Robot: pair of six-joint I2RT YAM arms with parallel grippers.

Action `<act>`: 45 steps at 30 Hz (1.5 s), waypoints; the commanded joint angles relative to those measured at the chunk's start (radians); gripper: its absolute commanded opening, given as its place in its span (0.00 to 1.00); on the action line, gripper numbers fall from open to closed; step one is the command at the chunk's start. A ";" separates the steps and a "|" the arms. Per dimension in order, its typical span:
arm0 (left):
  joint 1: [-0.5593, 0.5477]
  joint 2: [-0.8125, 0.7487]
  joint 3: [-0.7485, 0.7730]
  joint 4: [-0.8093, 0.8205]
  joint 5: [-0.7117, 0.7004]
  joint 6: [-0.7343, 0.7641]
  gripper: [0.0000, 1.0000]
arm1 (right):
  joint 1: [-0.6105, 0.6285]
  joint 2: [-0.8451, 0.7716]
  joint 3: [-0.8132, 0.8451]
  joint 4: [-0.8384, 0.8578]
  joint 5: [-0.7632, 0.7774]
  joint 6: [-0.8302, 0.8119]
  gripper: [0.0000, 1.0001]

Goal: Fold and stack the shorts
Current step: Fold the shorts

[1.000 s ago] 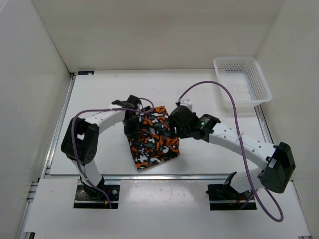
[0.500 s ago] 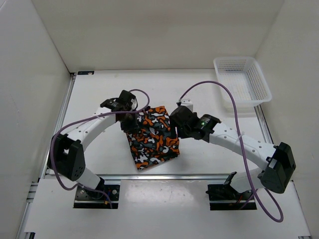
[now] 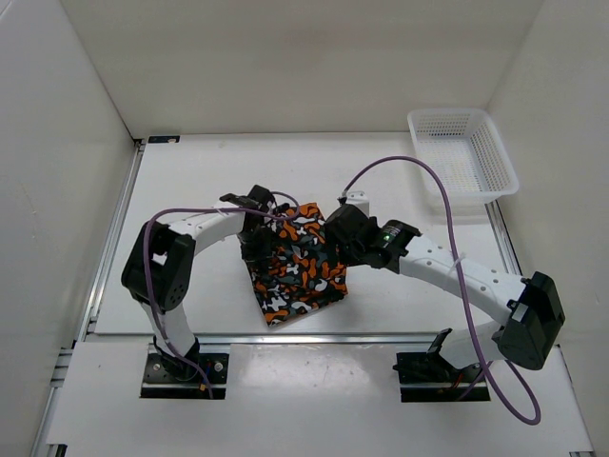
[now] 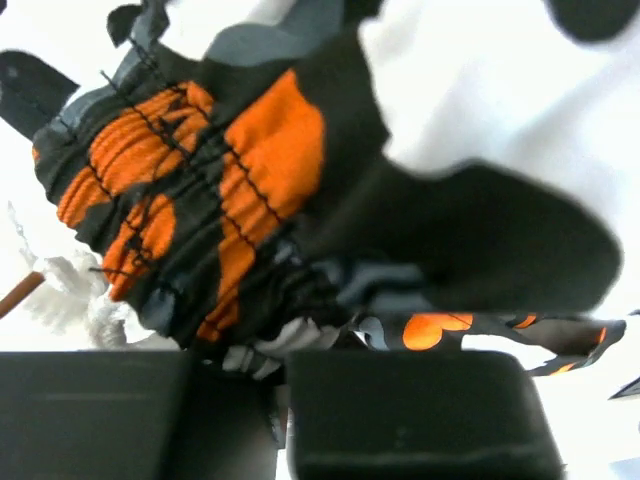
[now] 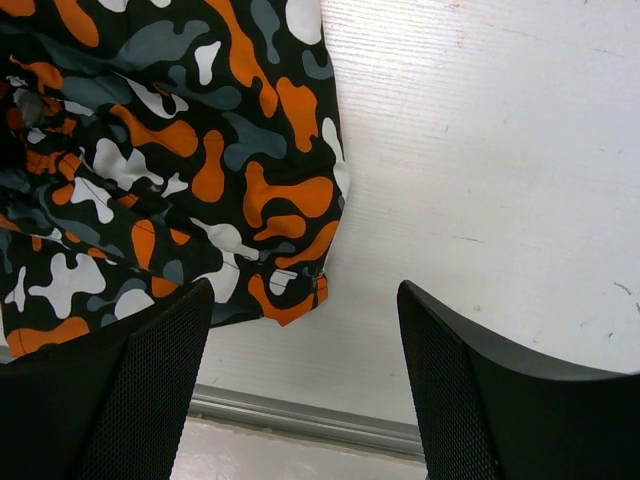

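The shorts [image 3: 297, 268], printed in orange, black, grey and white, lie folded in a compact bundle on the white table between my two arms. My left gripper [image 3: 255, 238] is at the bundle's far left edge. In the left wrist view its fingers [image 4: 420, 415] stand almost together, with the gathered elastic waistband [image 4: 200, 190] bunched right at the narrow gap. My right gripper [image 3: 335, 230] is at the bundle's far right edge. In the right wrist view it is wide open [image 5: 300, 400] and empty over bare table, beside the shorts' hem corner [image 5: 290, 300].
A white plastic mesh basket [image 3: 463, 152] stands at the far right corner of the table. A metal rail [image 5: 300, 420] runs along the table's near edge. White walls enclose the left, back and right sides. Purple cables loop over both arms.
The left arm's elbow was somewhat further left half a second ago and has come back, while the gripper has stayed at the bundle's edge. The shorts have shifted slightly right. The right arm has barely moved.
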 commanded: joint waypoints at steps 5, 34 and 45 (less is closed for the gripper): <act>-0.008 -0.084 0.001 0.024 0.027 0.009 0.10 | -0.003 -0.033 -0.011 -0.015 0.032 0.016 0.79; -0.037 -0.783 -0.360 -0.001 -0.037 -0.268 0.10 | -0.013 -0.010 -0.020 0.017 -0.004 0.016 0.79; -0.059 -0.651 -0.164 -0.044 -0.121 -0.253 0.67 | -0.013 0.140 0.130 0.054 -0.152 -0.096 0.77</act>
